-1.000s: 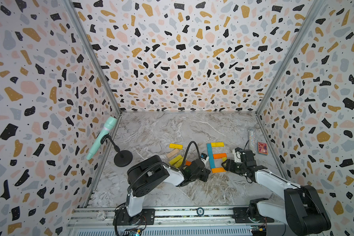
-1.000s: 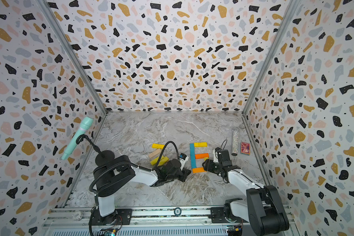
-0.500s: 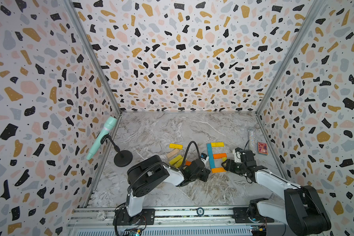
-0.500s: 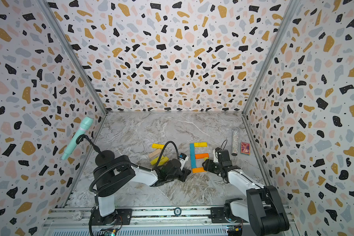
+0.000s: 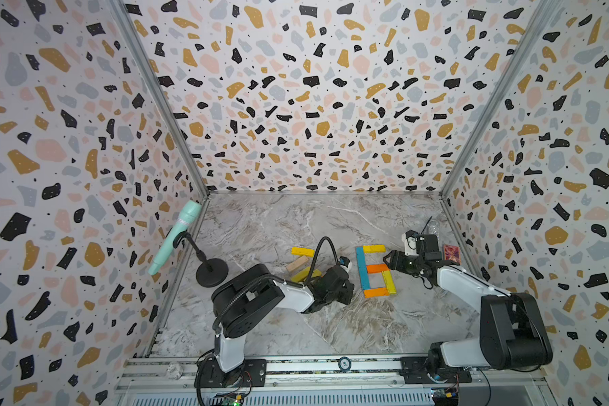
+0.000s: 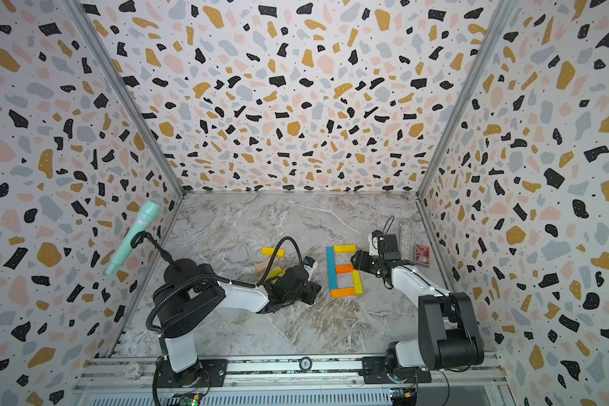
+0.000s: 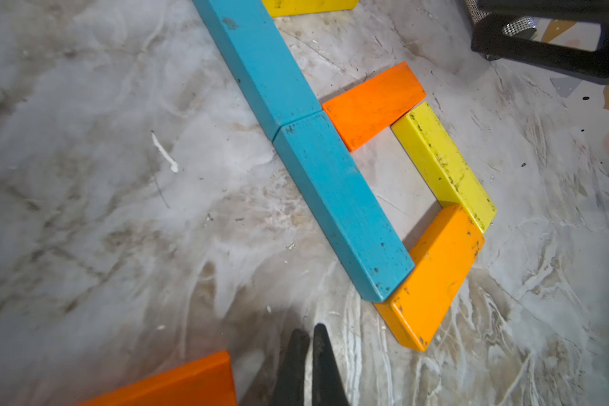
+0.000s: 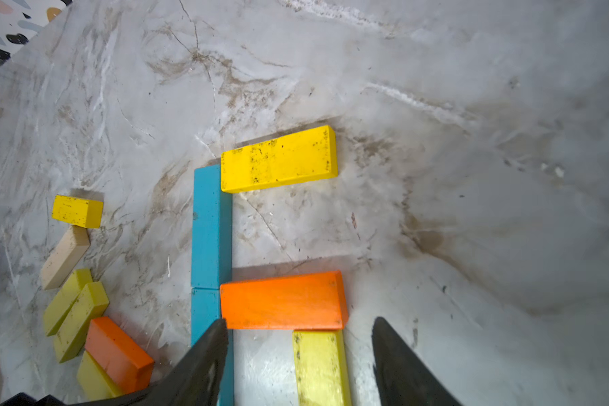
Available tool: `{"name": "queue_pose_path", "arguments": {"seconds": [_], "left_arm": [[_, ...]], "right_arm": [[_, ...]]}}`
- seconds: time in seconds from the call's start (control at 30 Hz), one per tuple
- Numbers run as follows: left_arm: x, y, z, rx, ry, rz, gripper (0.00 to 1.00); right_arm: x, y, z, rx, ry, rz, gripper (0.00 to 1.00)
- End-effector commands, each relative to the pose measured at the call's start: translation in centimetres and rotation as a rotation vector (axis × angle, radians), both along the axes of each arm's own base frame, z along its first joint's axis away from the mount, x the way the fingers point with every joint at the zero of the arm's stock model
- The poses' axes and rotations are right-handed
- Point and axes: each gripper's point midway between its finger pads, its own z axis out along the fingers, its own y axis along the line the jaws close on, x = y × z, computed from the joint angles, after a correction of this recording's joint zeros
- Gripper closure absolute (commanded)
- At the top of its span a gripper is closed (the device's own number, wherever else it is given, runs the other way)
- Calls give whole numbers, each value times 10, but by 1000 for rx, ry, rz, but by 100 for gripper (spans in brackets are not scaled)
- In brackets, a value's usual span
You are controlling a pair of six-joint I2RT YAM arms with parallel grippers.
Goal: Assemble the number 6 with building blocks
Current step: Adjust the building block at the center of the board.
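Observation:
The building blocks form a figure on the marble floor. A teal upright [image 5: 361, 269] carries a yellow top bar [image 5: 374, 249], an orange middle bar [image 8: 282, 300], a yellow right side [image 8: 320, 365] and an orange base [image 7: 433, 277]. My right gripper [image 8: 298, 320] is open above the yellow right side, with clear gaps to both fingers. In both top views it [image 5: 389, 262] hovers at the figure's right edge. My left gripper [image 7: 305, 334] is shut and empty, low beside the figure's bottom left corner. Spare yellow [image 8: 77, 211], beige [image 8: 65, 256] and orange [image 8: 118, 351] blocks lie to the left.
A mint microphone [image 5: 174, 237] on a black round-based stand [image 5: 211, 272] stands by the left wall. A red patterned card box [image 5: 451, 252] and a glittery clear tube [image 6: 405, 233] lie near the right wall, behind my right arm. Patterned walls close three sides.

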Motion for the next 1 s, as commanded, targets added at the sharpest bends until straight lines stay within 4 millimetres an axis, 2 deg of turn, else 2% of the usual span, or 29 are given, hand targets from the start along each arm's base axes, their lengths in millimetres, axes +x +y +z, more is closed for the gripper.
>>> {"name": "queue_pose_path", "arguments": {"seconds": [0.0,0.17,0.3,0.67,0.97], "left_arm": [[10,1,2,28,-27,5,100],[13,0,0,43,-33,0,100],[12,0,-4,50,-27,-4,100],[11,1,-10,54,-17,-10,100],[10,4,-8,45,-22,-6,100]], "right_arm": [[13,4,3,-1,-20,44,33],[18,8,-12,14,9,54,32],[14,10,-22,26,30,59,32],[9,17,-30,43,51,68,32],[2,22,-37,42,72,79,32]]}}
